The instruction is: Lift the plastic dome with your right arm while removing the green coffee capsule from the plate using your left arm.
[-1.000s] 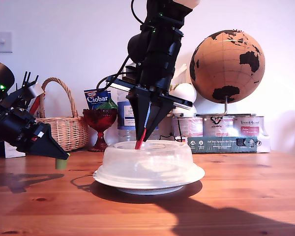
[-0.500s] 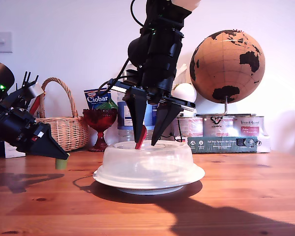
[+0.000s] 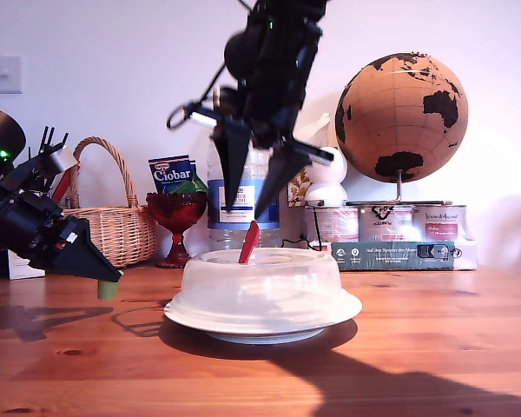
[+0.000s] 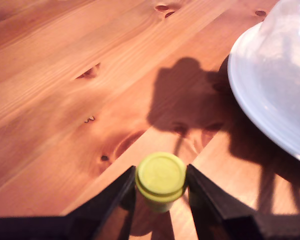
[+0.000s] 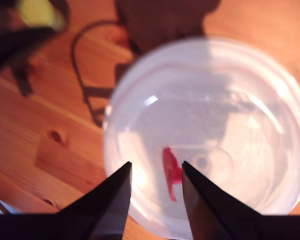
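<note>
My first tool (image 4: 160, 192) is clamped on the small olive-green tapered coffee capsule (image 4: 160, 180), jaws snug on both sides, held low over the wooden table (image 3: 434, 347) well clear of the round white shallow plate (image 3: 330, 318) toward the exterior view's left; likely parked there so the capsule is off the plate. The translucent low round plastic dome (image 3: 269, 282) sits back down on the plate, rim to rim, red tab handle (image 3: 248, 242) free. My second tool (image 3: 253, 195) hangs above the tab, jaws spread, gripping nothing, apparently to clear the cover. The second wrist view looks down through the dome and shows no capsule under it; the exterior view can't confirm that. The first wrist view shows the capsule's flat top and the grip.
</note>
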You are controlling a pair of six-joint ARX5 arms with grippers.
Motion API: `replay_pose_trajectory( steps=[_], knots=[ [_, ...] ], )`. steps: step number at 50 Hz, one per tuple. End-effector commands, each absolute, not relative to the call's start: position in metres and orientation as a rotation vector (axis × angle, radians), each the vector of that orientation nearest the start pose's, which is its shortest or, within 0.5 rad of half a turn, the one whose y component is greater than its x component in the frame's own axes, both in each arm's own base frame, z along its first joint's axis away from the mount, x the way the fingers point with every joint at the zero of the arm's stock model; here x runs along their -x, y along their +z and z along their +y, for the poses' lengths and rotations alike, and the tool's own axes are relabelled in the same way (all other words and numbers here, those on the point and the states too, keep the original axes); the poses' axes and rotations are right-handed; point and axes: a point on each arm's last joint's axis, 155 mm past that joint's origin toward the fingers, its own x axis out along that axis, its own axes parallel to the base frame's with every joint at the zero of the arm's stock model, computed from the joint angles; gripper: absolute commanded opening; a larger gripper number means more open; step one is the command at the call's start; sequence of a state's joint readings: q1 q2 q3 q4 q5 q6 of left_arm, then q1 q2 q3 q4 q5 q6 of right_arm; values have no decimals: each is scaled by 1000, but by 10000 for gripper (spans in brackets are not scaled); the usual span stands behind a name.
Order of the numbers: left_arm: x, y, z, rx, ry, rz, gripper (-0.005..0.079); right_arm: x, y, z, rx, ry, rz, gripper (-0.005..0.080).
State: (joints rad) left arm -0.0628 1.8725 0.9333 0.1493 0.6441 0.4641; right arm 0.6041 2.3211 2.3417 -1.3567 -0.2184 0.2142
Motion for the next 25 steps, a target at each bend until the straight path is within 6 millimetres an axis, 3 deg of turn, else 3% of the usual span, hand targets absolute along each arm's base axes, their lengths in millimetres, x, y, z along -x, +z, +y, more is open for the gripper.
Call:
replay_pose_trajectory(
  steps=[1, 6, 16, 25],
  knots=[
    [-436, 39, -136, -195, -829, 597, 249, -389, 133, 322, 84, 555, 1379, 288],
    [-435, 37, -134, -195, -821, 608, 329, -393, 142, 323, 75, 561, 1353, 288],
    [-433, 29, -126, -200, -793, 652, 330, -400, 158, 325, 61, 573, 1306, 288],
    [-432, 36, -132, -158, -821, 630, 330, -402, 170, 329, 48, 590, 1275, 288]
  ],
)
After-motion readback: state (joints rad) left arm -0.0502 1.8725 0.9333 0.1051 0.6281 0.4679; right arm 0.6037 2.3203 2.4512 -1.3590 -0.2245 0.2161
